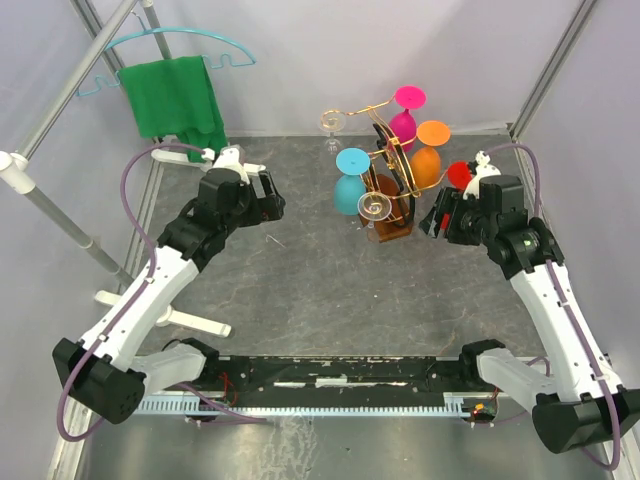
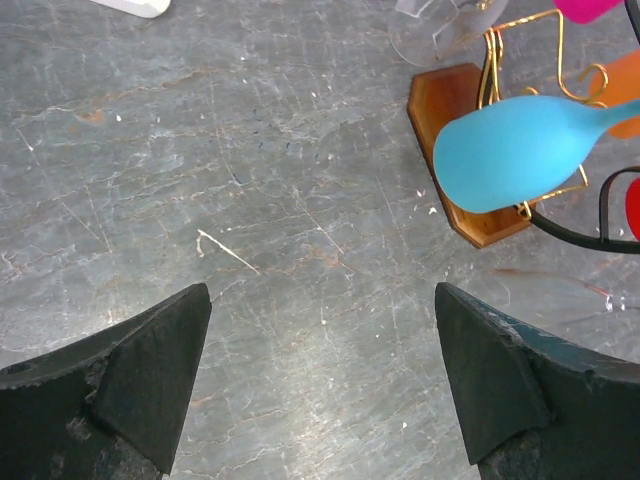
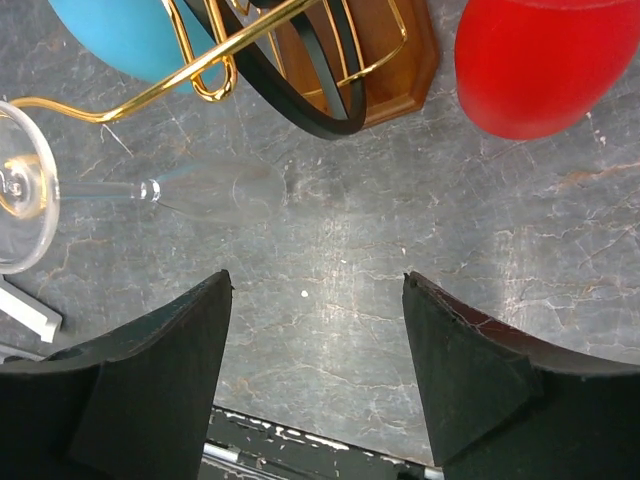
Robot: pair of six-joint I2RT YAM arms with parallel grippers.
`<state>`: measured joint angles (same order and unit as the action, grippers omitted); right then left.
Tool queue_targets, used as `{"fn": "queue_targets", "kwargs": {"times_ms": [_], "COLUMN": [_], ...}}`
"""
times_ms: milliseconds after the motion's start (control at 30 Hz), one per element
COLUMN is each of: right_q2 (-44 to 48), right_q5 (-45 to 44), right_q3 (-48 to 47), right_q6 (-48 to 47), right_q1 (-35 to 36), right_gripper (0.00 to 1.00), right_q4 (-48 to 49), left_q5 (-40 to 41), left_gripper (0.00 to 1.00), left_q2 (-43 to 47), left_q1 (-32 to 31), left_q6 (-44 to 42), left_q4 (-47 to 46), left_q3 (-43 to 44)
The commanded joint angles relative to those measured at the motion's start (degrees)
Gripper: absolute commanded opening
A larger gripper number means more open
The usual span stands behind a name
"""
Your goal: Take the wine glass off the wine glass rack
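Hanging from a slanted rail at the far left, a turquoise hanger (image 1: 175, 40) carries a green cloth (image 1: 178, 95). Nearer and a little to the right, the left tool (image 1: 265, 195) hovers over the grey desk (image 1: 300, 280) with its fingers spread wide and nothing between them. Its wrist view shows only bare desk in the gap, with the rack off at the upper right. The wine glass rack (image 1: 395, 185) stands right of centre toward the back of the desk, its curly gold wire arms rising from a brown wooden base (image 1: 392, 230). All the glasses hang on it, bowls down: a blue glass (image 1: 350, 185) on its left side, a clear glass (image 1: 374, 205) at the front, a second clear glass (image 1: 332, 122) at the back left, a pink glass (image 1: 405, 118) at the back, an orange glass (image 1: 428, 158) on the right and a red glass (image 1: 458, 175) furthest right. The right tool (image 1: 437, 212) sits just right of the rack, close beside the red glass, with its fingers well apart and gripping nothing. In its wrist view the front clear glass, the rack's dark centre loop and the red bowl all lie beyond the fingertips, none between them.
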<state>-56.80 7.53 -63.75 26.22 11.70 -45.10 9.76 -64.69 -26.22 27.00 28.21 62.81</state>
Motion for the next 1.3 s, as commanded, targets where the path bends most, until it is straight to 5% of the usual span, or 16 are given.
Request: {"fn": "queue_targets", "kwargs": {"times_ms": [0,633,1267], "right_q2": [0.14,-4.89,-9.54], "right_q5": [2.49,18.05,22.59], "right_q3": [0.78,-2.13,-1.91], "right_q6": [0.17,13.42,14.68], "right_q1": [-0.21,-0.24,2.32], "right_gripper": [0.79,0.69,0.55], "right_q4": [2.29,17.78,22.14], "left_q5": [-3.32,-3.0,-3.48], "left_gripper": [0.99,0.99,0.99], "left_q2": [0.64,2.56,4.07], "left_q1": [-0.02,0.11,0.09], "left_q6": [-2.82,-2.39,-1.21], "left_q4": [-1.01,-1.49,-1.55], "left_q3": [0.66,-5.7,-9.59]}}
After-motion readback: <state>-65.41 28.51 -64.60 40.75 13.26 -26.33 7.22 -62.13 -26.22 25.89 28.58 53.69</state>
